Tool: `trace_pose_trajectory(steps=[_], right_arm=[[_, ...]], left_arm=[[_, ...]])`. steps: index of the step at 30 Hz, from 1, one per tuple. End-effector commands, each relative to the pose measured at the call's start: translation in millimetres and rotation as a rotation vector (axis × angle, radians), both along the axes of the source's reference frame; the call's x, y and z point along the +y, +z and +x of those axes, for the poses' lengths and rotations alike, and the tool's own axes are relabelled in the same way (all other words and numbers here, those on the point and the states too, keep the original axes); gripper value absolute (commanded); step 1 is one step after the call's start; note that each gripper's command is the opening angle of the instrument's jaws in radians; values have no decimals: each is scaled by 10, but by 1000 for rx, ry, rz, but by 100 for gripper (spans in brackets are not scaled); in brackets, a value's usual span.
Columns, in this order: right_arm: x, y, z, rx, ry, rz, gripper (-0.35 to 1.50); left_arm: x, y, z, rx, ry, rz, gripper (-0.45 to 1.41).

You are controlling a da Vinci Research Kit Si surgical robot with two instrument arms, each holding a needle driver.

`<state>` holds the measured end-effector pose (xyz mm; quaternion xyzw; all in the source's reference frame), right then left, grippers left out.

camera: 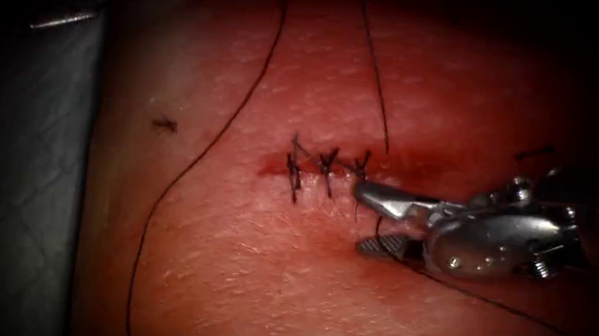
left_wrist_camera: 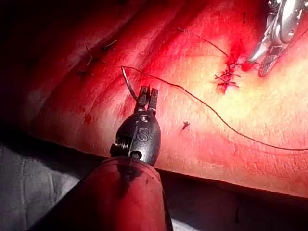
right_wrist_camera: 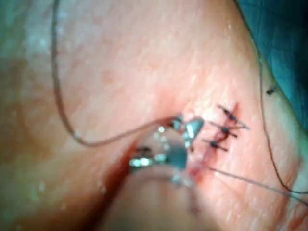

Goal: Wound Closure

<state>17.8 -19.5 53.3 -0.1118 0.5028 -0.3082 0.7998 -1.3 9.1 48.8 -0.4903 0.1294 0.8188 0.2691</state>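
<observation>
Meanwhile my right silver needle driver [camera: 378,222] gapes wide at the stitched cut's [camera: 314,170] right end, empty; my left driver [left_wrist_camera: 147,97] pinches the thin curved needle [left_wrist_camera: 128,83], off the red tissue [camera: 285,281], dark thread [left_wrist_camera: 216,114] trailing.

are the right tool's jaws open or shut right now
Open. In the endoscope view the right tool has its two jaws spread apart at the right end of the cut, with thread running between them.
</observation>
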Motion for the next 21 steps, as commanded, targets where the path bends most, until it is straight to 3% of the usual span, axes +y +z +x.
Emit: trace_pose_trajectory(steps=[1, 13, 21], right_arm=[[-11, 2, 1, -3, -8, 7, -35], [-21, -9, -4, 8, 20, 60, -35], [-47, -32, -1, 24, 7, 75, -35]], left_arm=[[0, 7, -5, -1, 1, 0, -45], [0, 6, -5, -1, 1, 0, -45], [0, 6, -5, -1, 0, 0, -45]])
